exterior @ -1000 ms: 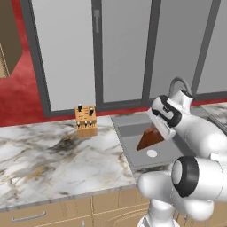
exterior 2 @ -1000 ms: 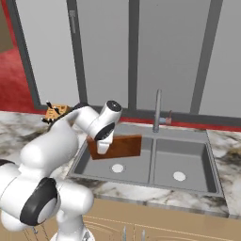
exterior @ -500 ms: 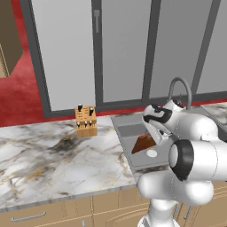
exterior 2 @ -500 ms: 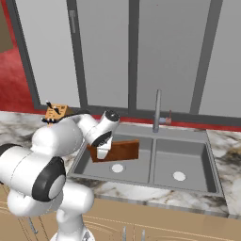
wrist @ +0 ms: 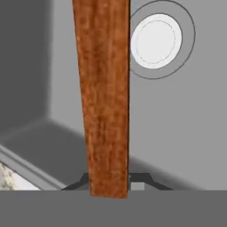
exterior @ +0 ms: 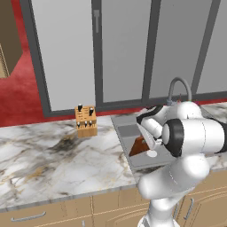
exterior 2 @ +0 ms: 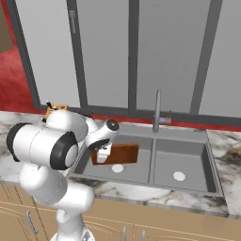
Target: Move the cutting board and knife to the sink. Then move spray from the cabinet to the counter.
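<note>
Grained matt wood cutting board (wrist: 106, 97) – smooth grey steel sink (exterior 2: 188, 160).

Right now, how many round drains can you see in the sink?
2. One drain is in the left basin of the sink, just below the cutting board. The other drain is in the right basin. None seems hidden.

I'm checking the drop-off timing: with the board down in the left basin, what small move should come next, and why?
Probably open the gripper and release. The cutting board is clamped on edge between the fingertips, already low inside the sink's left basin beside its drain, so letting go should leave it there.
</note>
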You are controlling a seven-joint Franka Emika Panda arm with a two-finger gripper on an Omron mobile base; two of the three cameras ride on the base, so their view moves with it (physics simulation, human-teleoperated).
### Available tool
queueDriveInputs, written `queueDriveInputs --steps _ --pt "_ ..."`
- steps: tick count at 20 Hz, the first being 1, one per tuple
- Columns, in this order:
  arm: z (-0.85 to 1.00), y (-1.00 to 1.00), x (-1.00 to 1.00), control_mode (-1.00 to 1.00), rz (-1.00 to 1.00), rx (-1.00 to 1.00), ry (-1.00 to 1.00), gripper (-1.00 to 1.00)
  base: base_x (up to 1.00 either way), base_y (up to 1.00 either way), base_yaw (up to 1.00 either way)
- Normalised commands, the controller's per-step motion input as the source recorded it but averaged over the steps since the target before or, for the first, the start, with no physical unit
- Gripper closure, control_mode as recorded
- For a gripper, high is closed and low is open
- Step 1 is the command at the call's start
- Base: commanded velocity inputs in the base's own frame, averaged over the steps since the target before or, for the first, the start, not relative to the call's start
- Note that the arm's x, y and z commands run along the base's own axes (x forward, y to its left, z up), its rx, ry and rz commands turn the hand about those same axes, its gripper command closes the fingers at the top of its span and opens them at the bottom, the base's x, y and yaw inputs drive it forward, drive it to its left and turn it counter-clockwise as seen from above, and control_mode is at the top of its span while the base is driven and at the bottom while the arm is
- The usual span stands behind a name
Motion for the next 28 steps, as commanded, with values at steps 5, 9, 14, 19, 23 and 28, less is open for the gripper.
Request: queueDriveInputs --steps 5,9,14,19,23,28 --pt "-0.39 0.00 0.09 -1.00 0.00 0.08 -0.01 1.00 0.00 0.00 0.00" --pt "0.00 0.00 -0.07 -1.00 0.00 0.00 -0.10 1.00 0.00 0.00 0.00" --pt "-0.01 -0.04 -0.44 -1.00 0.00 0.00 -0.09 1.00 0.00 0.00 0.00" --pt "0.00 -0.02 -0.07 -1.00 -0.01 0.00 0.00 1.00 0.00 0.00 0.00" --pt "-0.21 0.00 0.00 -1.00 0.00 0.00 0.00 1.00 0.00 0.00 0.00" --pt "-0.01 0.00 -0.04 -1.00 0.00 0.00 0.02 -1.00 0.00 0.00 0.00"
